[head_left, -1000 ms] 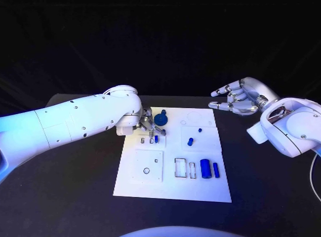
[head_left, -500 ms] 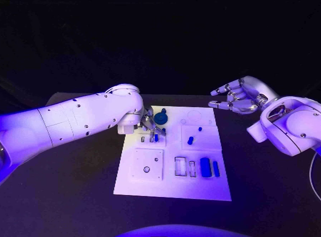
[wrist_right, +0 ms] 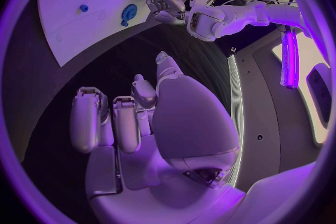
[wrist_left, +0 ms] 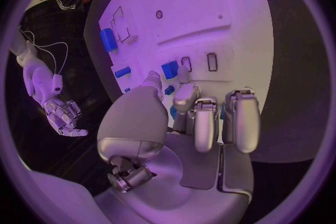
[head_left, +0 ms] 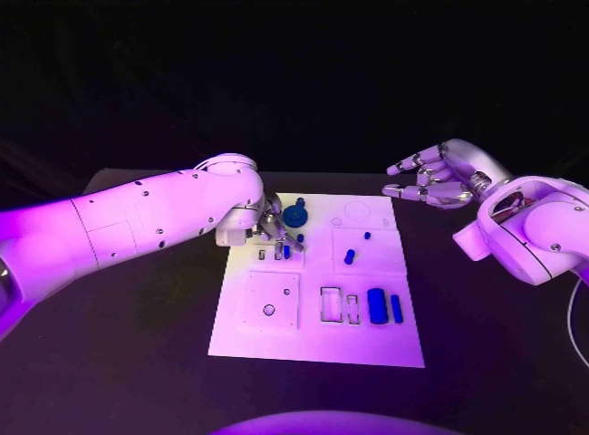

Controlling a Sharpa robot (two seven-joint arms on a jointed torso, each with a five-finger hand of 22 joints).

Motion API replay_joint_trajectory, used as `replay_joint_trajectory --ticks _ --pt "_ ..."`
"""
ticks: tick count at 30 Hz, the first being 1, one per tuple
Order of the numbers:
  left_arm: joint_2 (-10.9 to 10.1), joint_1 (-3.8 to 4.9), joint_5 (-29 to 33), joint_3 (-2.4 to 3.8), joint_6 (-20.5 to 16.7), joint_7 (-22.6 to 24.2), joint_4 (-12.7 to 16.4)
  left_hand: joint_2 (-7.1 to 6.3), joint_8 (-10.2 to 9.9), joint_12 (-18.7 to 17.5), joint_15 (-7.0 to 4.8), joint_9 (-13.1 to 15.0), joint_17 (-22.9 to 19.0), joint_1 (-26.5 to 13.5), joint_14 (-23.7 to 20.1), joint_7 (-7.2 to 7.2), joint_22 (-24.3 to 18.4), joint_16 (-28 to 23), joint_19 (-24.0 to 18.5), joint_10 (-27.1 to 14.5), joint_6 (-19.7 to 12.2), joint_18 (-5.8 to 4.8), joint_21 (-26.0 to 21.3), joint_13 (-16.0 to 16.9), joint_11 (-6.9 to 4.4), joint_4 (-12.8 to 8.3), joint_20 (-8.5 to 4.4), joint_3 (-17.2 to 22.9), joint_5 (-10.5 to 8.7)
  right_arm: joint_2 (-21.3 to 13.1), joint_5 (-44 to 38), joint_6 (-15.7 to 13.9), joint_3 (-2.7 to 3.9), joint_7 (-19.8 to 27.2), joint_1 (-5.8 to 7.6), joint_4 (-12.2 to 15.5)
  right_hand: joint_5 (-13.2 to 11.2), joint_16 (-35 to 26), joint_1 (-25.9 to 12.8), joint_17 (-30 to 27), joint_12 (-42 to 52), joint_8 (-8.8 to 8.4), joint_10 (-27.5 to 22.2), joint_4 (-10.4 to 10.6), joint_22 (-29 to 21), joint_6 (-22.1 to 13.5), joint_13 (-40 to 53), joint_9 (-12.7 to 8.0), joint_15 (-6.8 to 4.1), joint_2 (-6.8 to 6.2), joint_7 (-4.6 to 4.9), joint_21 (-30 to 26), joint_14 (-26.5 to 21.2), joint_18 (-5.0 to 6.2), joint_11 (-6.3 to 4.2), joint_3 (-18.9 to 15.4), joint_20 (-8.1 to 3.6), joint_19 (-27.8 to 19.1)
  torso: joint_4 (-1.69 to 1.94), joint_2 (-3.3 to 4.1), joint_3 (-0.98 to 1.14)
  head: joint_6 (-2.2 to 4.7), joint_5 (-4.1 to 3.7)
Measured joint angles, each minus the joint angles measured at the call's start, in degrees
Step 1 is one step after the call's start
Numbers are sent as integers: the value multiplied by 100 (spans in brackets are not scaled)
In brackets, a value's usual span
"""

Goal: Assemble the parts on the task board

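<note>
Two hands are at work over the counter (head_left: 138, 362). The left hand (head_left: 271, 228) is held over the task board (head_left: 318, 349) at about ten o'clock of its centre, its fingers curled above a small blue part (wrist_left: 170, 69) that still lies on the board, just beside two small rectangular slots. The right hand (head_left: 432, 181) hovers off the board at about one o'clock, fingers loosely curled and apart, with nothing held.

The step in hand is judged to be the grasping of that small part. Closing the fingers on the part would be called for next.

Counted in the head view: one round blue knob (head_left: 296, 217) at eleven o'clock; two small blue pieces (head_left: 350, 258) near the centre; two long blue bars (head_left: 377, 306) at five o'clock, beside empty rectangular recesses. Whether smaller parts are hidden under the left hand cannot be told.
</note>
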Motion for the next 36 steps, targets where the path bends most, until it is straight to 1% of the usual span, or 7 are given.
replay_joint_trajectory --ticks 5,18,22,25,31,33,36 --pt "0 -2 1 0 20 -1 2 75 23 0 0 34 0 75 0 11 0 0 0 0 -29 0 0 0 0 2 0 61 0 9 0 4 -4 -2 0 -3 0 0 0 0 0 0 0 0 0 0 0 0 0 0 0 0 0 0 0 0 0 0 1 1 -1 -1 -2" --pt "23 -12 4 1 59 -2 -3 76 67 0 0 123 4 378 0 11 -1 0 0 -13 -69 0 0 -15 -13 -63 0 299 0 42 17 23 -9 -8 0 -24 0 0 0 -1 0 0 0 0 -5 19 0 0 0 0 -19 0 0 0 0 0 0 0 6 1 3 -35 18" --pt "30 -14 9 1 56 -2 -3 160 67 -25 0 146 4 527 0 11 -1 0 0 -22 -109 0 0 -26 -22 -109 0 428 0 46 21 27 -9 -9 0 -33 0 0 0 -1 0 0 0 0 -5 19 0 0 0 0 -19 0 0 0 0 0 0 0 5 3 3 -38 18" --pt "36 -15 26 1 48 -2 -3 227 67 -25 0 158 3 728 0 -19 -1 0 0 -25 -140 1 0 -38 -24 -212 0 578 0 52 24 30 -9 -11 0 -39 0 0 0 -1 0 0 0 0 -5 19 1 0 0 0 -20 0 0 0 0 0 0 0 2 3 3 -42 13" --pt "35 -7 136 9 9 -2 -1 297 -38 -160 -43 134 3 1485 -1 -20 -1 0 22 -88 -328 0 -3 -109 -81 -651 -22 1257 -38 69 28 43 -9 -13 0 -54 0 0 0 3 0 0 21 0 -5 19 0 0 0 0 -20 0 0 0 -20 0 0 0 3 3 5 -56 12" --pt "27 -8 182 9 -6 -2 4 263 -55 -223 -43 134 3 1566 -1 -3 -1 0 22 -137 -365 1 -25 -153 -70 -564 -22 1346 -37 76 29 48 -9 -14 0 -58 0 0 0 3 0 0 21 0 -5 19 0 1 0 0 -20 0 0 0 -20 0 0 0 4 3 7 -60 12" --pt "-6 -15 251 9 -34 -2 28 184 -68 -284 -43 198 3 1606 -1 65 -2 0 22 -152 -388 0 -26 -211 -47 -159 -22 1751 -34 86 31 56 -11 -15 -1 -70 23 0 0 3 0 0 21 0 -5 19 0 0 0 0 -19 -21 0 0 -20 0 0 0 6 3 7 -71 7"
